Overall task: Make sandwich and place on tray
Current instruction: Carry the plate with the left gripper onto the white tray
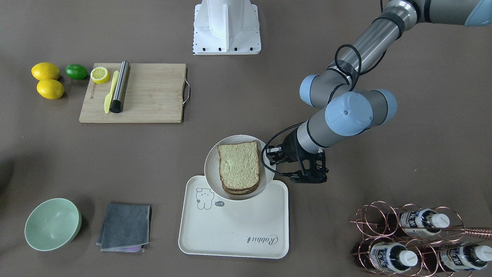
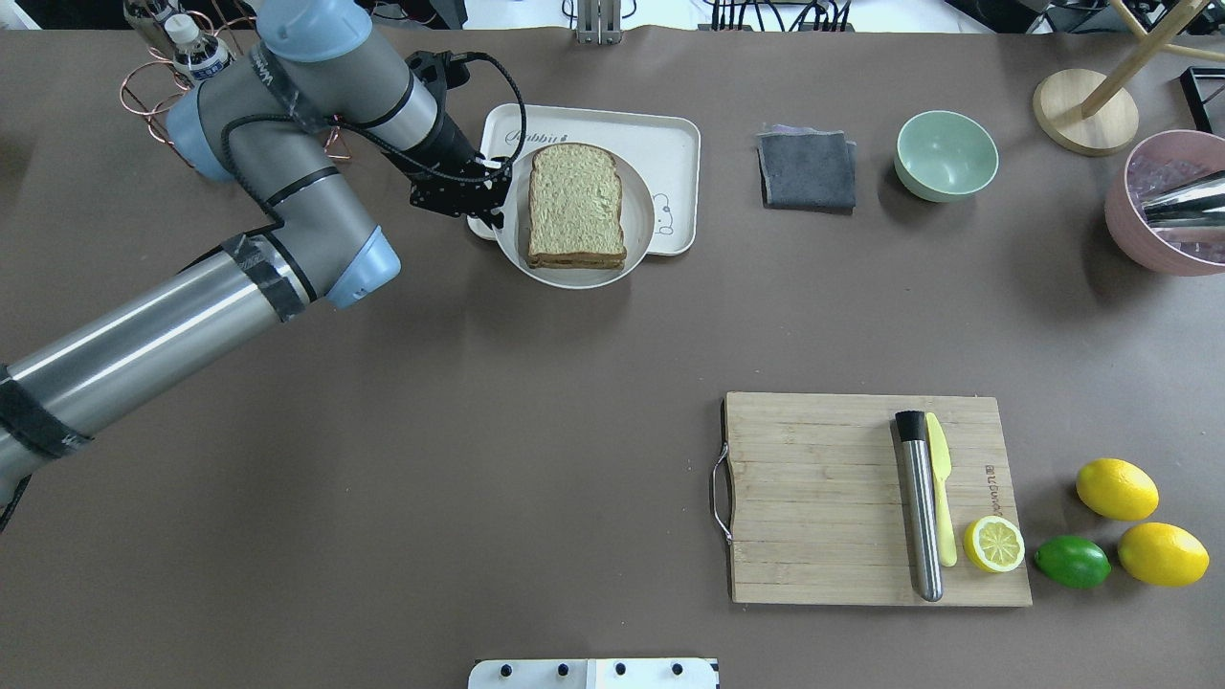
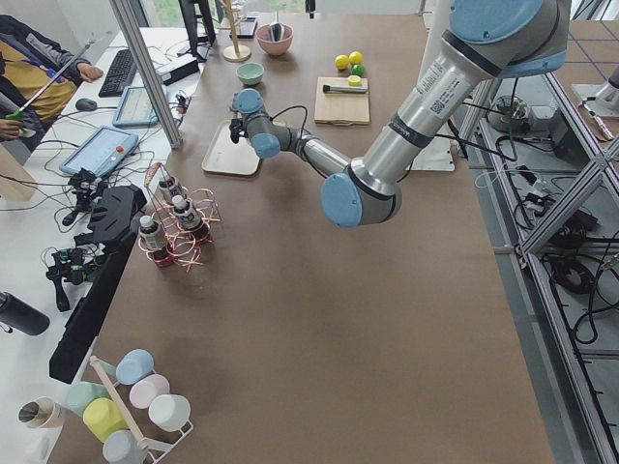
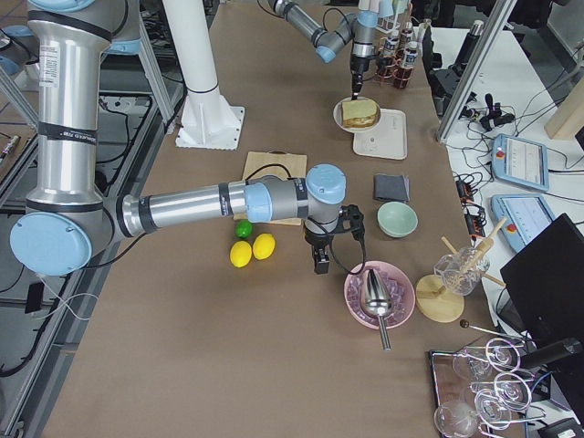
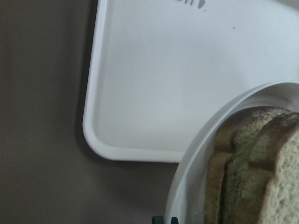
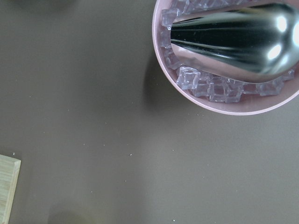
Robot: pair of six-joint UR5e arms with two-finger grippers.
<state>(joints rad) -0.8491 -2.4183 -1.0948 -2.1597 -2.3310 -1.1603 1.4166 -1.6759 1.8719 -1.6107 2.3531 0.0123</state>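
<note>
**A:** While the left gripper (image 2: 490, 203) is pinched on the rim of the round white plate (image 1: 211, 169), where is the food itself?

**B:** On that plate. The sandwich (image 1: 239, 165) is two square tan bread slices with dark brown crust, stacked flat. Any egg between them is hidden. The plate overlaps one long edge of the large cream rectangular tray (image 1: 230, 234), partly over it and partly over the table.

**A:** How will it handle?

**B:** Light and soft, I'd judge. Squeezing the bread would dent it, and the loose layers could slide apart. The stiff plate rim is the better hold, though it looks smooth, so I'd keep the plate level.

**A:** Any writing?

**B:** "Rabbit" in script along one tray edge, and a small bear line drawing near another corner. A mark on the wooden cutting board (image 1: 153, 96) is too small to read.

**A:** And the right gripper (image 4: 321, 260)?

**B:** It hangs over the table beside the pink bowl of clear ice cubes (image 4: 352, 297). Whether its jaws are apart or together I cannot tell.
</note>
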